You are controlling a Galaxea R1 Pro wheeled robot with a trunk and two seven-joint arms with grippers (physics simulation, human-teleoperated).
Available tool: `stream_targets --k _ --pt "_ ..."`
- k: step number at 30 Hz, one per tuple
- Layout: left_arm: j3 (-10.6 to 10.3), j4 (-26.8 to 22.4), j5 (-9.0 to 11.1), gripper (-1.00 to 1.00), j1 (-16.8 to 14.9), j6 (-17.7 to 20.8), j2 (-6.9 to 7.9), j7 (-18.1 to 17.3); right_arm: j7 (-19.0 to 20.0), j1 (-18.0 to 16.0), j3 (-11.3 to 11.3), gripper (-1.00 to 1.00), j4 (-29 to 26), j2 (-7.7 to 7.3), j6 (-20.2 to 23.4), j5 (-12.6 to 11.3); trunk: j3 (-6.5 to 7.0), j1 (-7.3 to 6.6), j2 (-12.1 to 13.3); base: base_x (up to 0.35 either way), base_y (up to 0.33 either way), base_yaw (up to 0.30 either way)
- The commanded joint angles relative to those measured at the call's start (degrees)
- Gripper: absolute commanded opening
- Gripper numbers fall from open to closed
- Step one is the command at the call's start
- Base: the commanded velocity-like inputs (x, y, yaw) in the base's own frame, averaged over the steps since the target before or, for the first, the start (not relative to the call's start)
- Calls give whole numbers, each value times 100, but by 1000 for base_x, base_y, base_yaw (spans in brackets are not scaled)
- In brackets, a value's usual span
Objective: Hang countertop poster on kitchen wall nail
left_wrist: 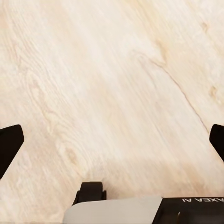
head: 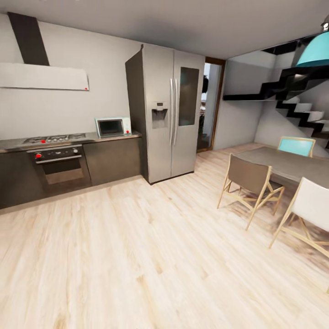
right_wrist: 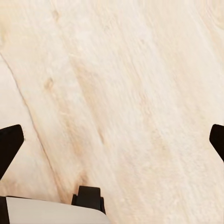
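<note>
Well, I am in transit across the pale plank floor (head: pixel 151 256), and the poster is nowhere I can point to yet. The kitchen countertop (head: pixel 114 136) runs at about ten o'clock from me, carrying a gas hob (head: pixel 54 138) and a small microwave (head: pixel 110 127), with a built-in oven (head: pixel 57 163) under the hob; no framed picture lies on the stretch I can see. I can make out no wall nail on the pale wall above it either (a dot that small would be lost from here).

My left gripper (left_wrist: pixel 112 140) hangs over bare floorboards with its two dark fingertips far apart at the edges of its wrist view, holding nothing. My right gripper (right_wrist: pixel 112 140) is the same: fingers spread wide, nothing between them, wood grain below.

To do this step well, I judge I should turn towards nine or ten o'clock and follow the counter along, since only part of it shows here. I would keep both arms tucked low while rolling and give the steel double-door fridge (head: pixel 171 114) at twelve o'clock and the dining table (head: pixel 285 162) at two o'clock a wide berth.

Counting: one fridge, one oven, one hob, one microwave, one range hood (head: pixel 43 75), one table, three chairs (head: pixel 249 183), one teal pendant lamp (head: pixel 314 51), one staircase (head: pixel 297 105).
</note>
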Motion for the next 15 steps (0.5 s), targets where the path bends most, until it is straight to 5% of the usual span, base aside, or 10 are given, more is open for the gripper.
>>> stream_targets --k 1,15 --pt "16 -10 -19 100 2 3 -5 0 -32 -3 8 100 5 -1 -11 55 -7 0 -3 0 0 278" --pt "16 -10 -19 100 2 3 1 3 -32 -3 8 100 5 7 -11 59 -40 0 -3 0 0 278"
